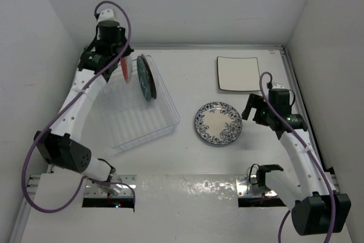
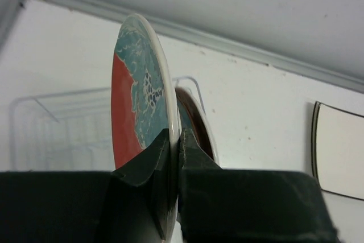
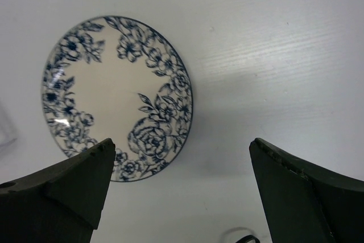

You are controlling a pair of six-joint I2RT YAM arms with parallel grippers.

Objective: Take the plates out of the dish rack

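Observation:
My left gripper [image 1: 118, 61] is shut on the rim of a round red plate with teal flowers [image 1: 124, 68], holding it on edge above the far end of the clear dish rack [image 1: 142, 123]. In the left wrist view the fingers [image 2: 193, 152] pinch that plate [image 2: 136, 95]. A dark green plate and a dark brown one stand on edge in the rack, just behind the held one [image 2: 196, 119]. The white plate with blue flowers [image 1: 218, 123] lies flat on the table. The square cream plate [image 1: 238, 74] lies flat at the back right. My right gripper [image 3: 182, 143] is open and empty, just right of the blue-flowered plate [image 3: 114, 92].
White walls close in the table on the left, back and right. The rack's ribbed base [image 2: 57, 135] shows below the held plate. The cream plate's edge [image 2: 341, 152] shows at the right of the left wrist view. A cable loop [image 3: 239, 236] lies under the right gripper.

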